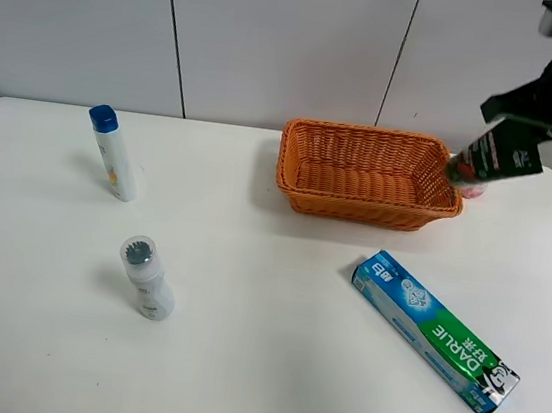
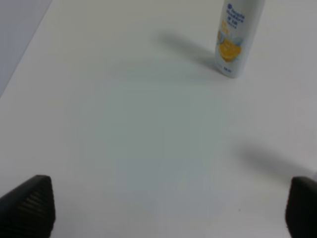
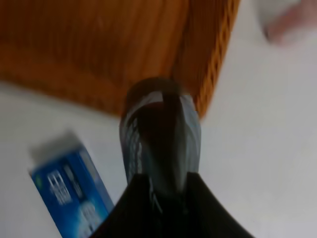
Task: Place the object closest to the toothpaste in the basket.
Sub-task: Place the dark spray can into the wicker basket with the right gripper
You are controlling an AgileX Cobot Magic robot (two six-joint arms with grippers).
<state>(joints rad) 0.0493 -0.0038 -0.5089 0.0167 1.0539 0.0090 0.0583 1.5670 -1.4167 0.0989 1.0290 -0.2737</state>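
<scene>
White matte counter (image 1: 256, 365) with rounded back corners fills most of the high view. Behind it, a pale panelled wall (image 1: 287, 37) split by thin dark seams (image 1: 175, 33). Even light, soft shadows on the counter.

Tilted dark bottle (image 1: 496, 158) aloft at right end of orange basket (image 1: 356, 208)

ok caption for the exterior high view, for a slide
Right tool holds a dark bottle tilted beside the basket, toothpaste in front.
</scene>
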